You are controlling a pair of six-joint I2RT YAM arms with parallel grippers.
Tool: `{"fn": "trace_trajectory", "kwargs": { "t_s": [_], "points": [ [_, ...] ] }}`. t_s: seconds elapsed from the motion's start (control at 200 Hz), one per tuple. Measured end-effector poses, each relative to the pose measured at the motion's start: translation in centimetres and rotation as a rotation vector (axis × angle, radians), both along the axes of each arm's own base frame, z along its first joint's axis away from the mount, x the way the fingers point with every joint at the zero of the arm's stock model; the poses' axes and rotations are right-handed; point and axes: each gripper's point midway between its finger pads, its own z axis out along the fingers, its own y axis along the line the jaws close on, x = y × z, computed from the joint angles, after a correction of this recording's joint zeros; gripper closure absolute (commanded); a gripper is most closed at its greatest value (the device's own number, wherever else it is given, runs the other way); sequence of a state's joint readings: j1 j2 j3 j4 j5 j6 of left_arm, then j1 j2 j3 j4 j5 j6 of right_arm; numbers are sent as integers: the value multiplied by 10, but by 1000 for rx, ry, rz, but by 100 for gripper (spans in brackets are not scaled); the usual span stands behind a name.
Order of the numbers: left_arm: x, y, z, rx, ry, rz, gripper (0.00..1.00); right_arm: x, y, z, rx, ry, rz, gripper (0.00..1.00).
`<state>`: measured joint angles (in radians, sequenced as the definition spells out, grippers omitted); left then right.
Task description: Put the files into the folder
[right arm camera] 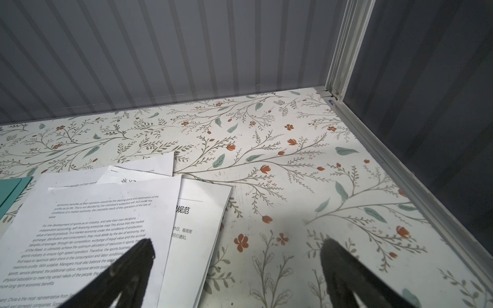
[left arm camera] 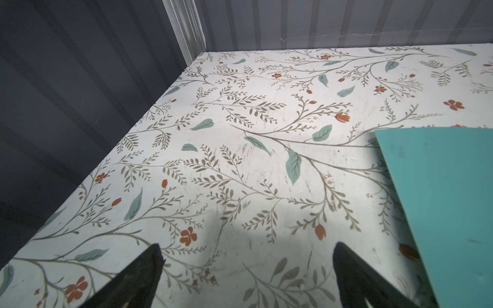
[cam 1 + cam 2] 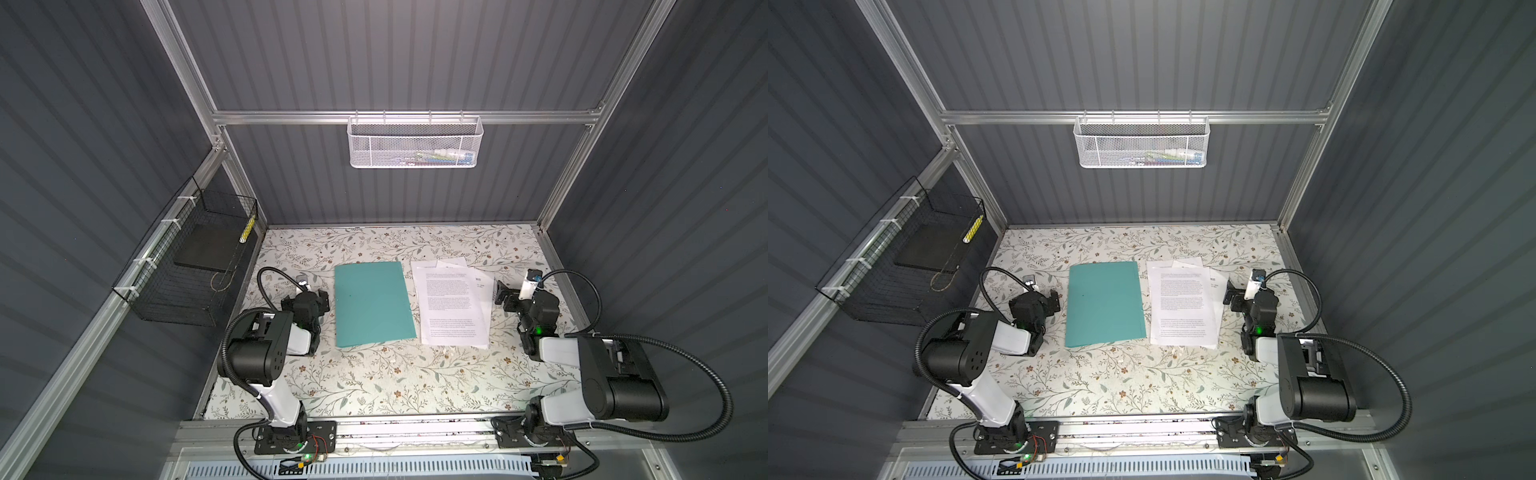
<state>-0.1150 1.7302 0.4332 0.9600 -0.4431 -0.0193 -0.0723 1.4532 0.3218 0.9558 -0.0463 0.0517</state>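
We log left gripper (image 3: 321,306), jaws wide apart, empty, just left of the folder (image 3: 373,305), folder closed, flat on the floral table (image 3: 374,382), files (image 3: 451,309) fanned just beside its right edge, right gripper (image 3: 502,299), jaws likewise spread, empty, at the files' right edge

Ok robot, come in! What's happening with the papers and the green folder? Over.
Left pincer open, empty, beside the folder. Right pincer open, empty, by the files. Folder shut, files loose beside it. Nothing blocking.
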Motion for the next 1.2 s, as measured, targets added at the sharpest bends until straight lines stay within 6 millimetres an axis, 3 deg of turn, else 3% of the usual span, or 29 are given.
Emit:
{"fn": "trace_trajectory", "kwargs": {
  "t_s": [0.205, 0.285, 0.435, 0.525, 0.621, 0.746, 0.866, 0.936, 1.066, 1.201],
  "points": [
    [1, -3, 1, 6, 21, -5, 0, -1, 2, -1, -6, 11, 10, 1],
    [10, -9, 16, 28, 50, -2, 0, 0, 8, 5, -17, 35, 24, 1],
    [32, -19, 83, 49, -36, 51, 0, 7, 26, 57, -26, -11, 20, 1],
    [29, -20, 105, -23, -28, 107, 1, 12, 28, 90, 51, -24, -21, 1],
    [22, -25, 120, -171, 0, 143, 1, 9, 34, 106, 145, -7, -40, 1],
    [-8, -50, 122, -459, 22, 108, 3, -2, 59, 97, 267, 82, 8, 1],
    [-56, -89, 102, -708, 99, 50, 19, -12, 81, 76, 370, 208, 53, 1],
    [-84, -108, 92, -839, 147, 27, 21, -18, 89, 68, 431, 257, 76, 1],
    [-118, -112, 86, -1024, 158, 56, 20, -21, 105, 62, 522, 311, 128, 1],
    [-138, -115, 86, -1162, 144, 74, 19, -23, 125, 46, 621, 399, 186, 1]
  ]
}}
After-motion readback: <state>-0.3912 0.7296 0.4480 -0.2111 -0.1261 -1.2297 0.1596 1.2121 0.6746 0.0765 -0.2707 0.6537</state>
